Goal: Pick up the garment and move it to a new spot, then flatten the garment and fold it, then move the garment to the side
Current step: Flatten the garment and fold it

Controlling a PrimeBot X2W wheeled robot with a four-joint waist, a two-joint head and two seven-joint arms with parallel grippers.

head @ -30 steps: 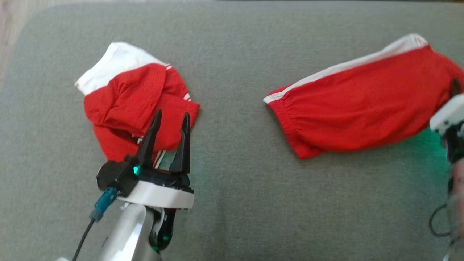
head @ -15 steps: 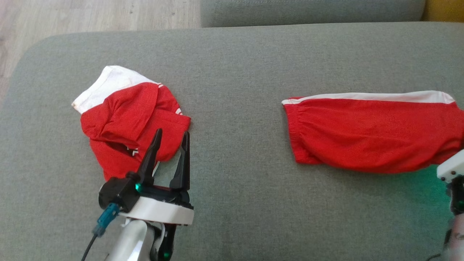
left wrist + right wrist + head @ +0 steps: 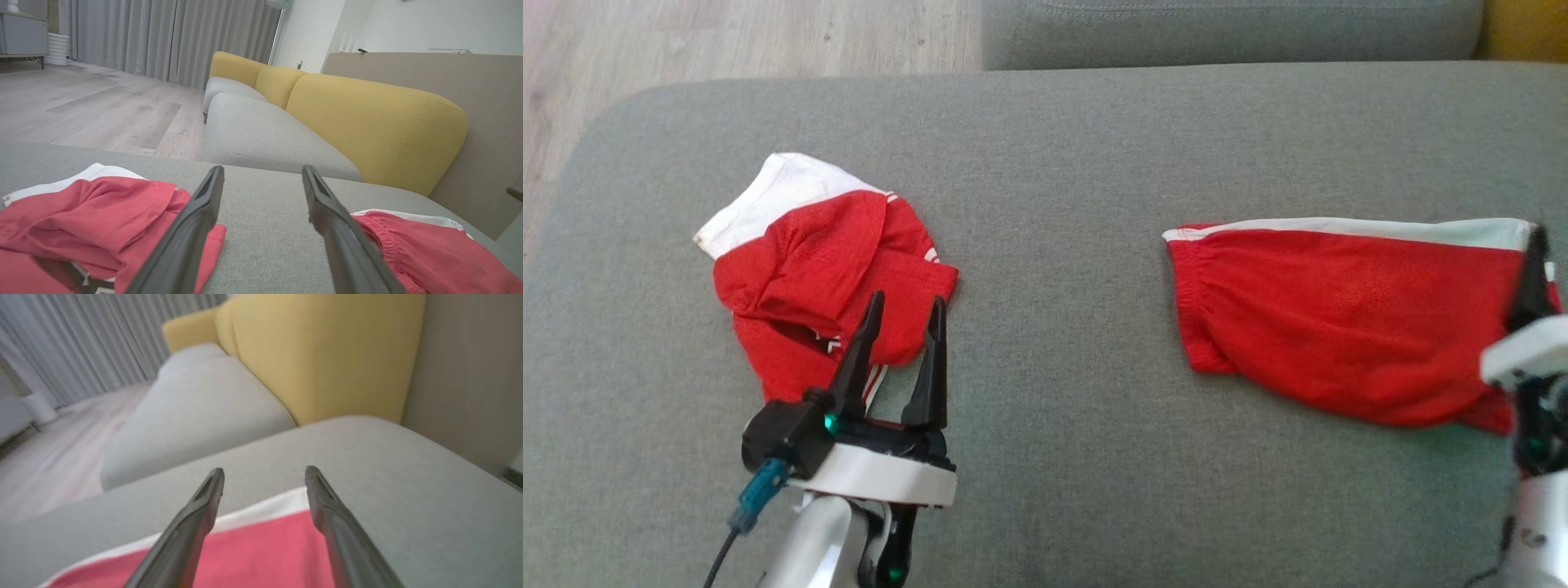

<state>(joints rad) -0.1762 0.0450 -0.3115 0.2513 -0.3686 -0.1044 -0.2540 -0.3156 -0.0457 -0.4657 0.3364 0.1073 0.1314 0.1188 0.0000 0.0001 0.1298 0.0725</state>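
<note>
My left gripper (image 3: 907,299) wide open, empty, poised at near edge of crumpled garment (image 3: 809,269); my right gripper (image 3: 264,471) spread, gripping nothing, above folded garment (image 3: 1339,310) flat at right of grey cushion (image 3: 1054,147); fold and set-aside look done; crumpled one not yet flattened.

I see a grey upholstered seat (image 3: 1054,139) in front of me, with a pale wood-plank floor (image 3: 102,110) beyond. Grey curtains (image 3: 163,36) hang full-length at the back; a grey sofa cushion (image 3: 261,134) with yellow backrests (image 3: 367,122) sits before a taupe wall panel (image 3: 470,102).
</note>
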